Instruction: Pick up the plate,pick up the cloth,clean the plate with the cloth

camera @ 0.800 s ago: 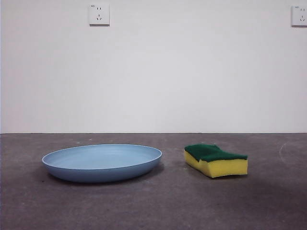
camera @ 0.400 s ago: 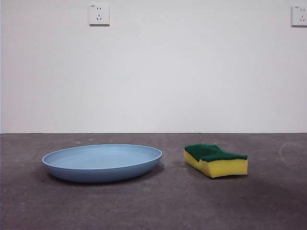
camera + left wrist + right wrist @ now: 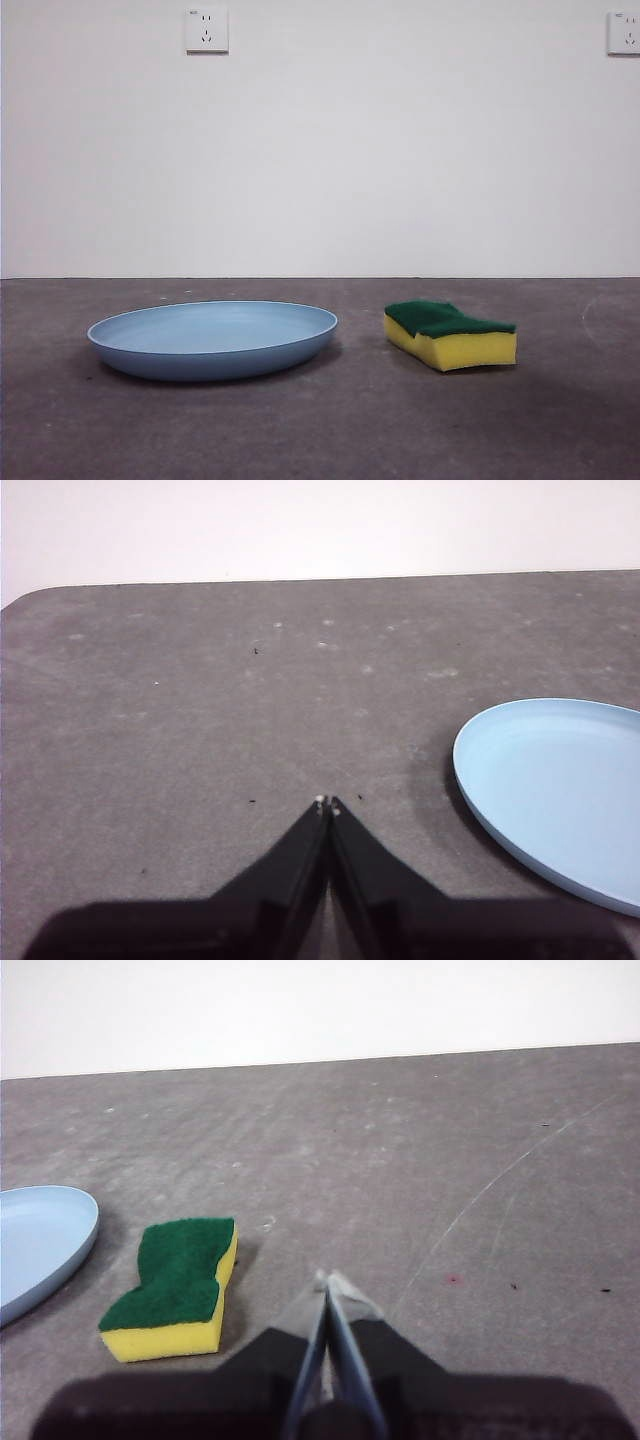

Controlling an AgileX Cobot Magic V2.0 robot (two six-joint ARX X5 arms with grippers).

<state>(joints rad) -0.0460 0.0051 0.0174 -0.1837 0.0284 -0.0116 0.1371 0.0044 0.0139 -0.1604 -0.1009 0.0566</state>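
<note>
Left gripper point(image 3: 327, 802) hangs over bare table point(image 3: 200, 710), jaws pressed tip to tip, holding nothing; the plate point(image 3: 560, 790) lies off to one side, its rim cut by the frame edge. Right gripper point(image 3: 328, 1282) is likewise closed and empty, the sponge point(image 3: 180, 1285) near it, green side up. From the front, neither arm shows. Two wall sockets point(image 3: 207, 29); their tiny lettering is unreadable.

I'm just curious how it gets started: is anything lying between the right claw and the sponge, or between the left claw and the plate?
Nothing visible. Only bare table separates the right gripper from the sponge, and the left gripper from the plate.
</note>
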